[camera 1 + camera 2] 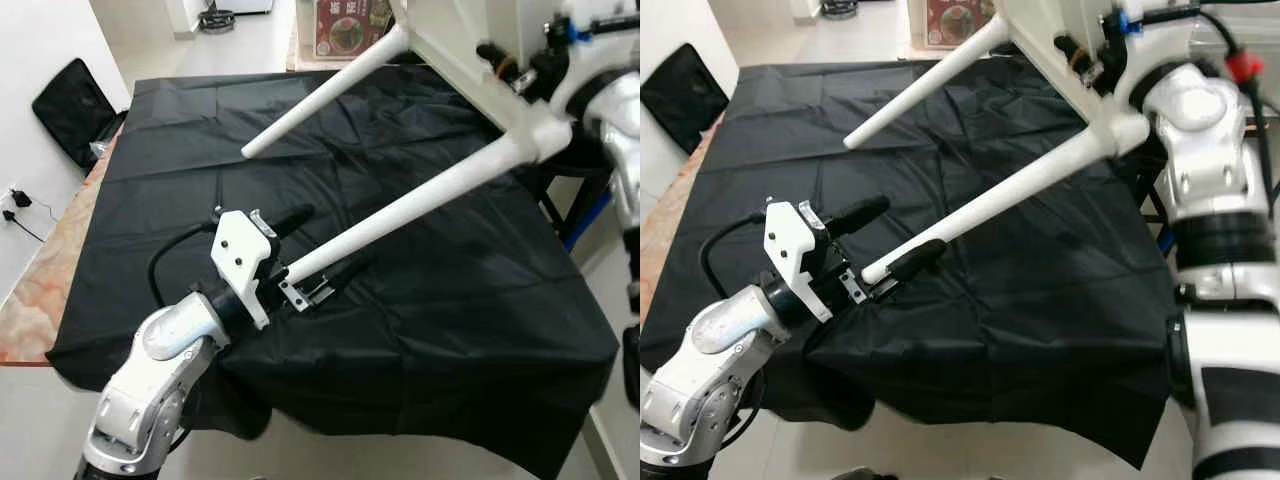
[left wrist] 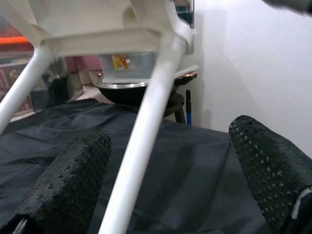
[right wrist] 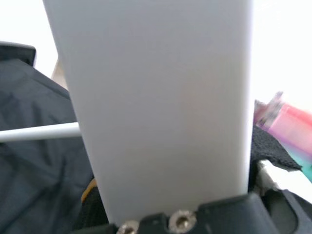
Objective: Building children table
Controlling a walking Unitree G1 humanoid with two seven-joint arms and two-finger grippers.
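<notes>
On a wide table draped in a wrinkled black cloth (image 1: pixel 400 300), a small white children's table (image 1: pixel 1040 40) is held tilted in the air, its legs slanting down toward the robot. The right gripper (image 1: pixel 520 70), at the far right of the cloth, is clamped on the white tabletop panel (image 3: pixel 156 107), which sits between its fingers close to the wrist camera. The nearer white leg (image 1: pixel 420 205) runs down to the left gripper (image 1: pixel 885 245), whose two black fingers are spread wide on either side of the leg's lower end without clearly pressing it; in the left wrist view the leg passes between the dotted fingertip pads (image 2: pixel 68 185), closer to one than the other. A second white leg (image 1: pixel 325 90) angles down over the far part of the cloth, its tip hanging above it. The cloth's left edge leaves a strip of orange marbled tabletop (image 1: pixel 40 290) uncovered. Beyond it stand a white wall, a black bag (image 1: pixel 75 105) leaning against it, and a pale floor. A red printed box (image 1: pixel 350 25) sits past the far edge.
</notes>
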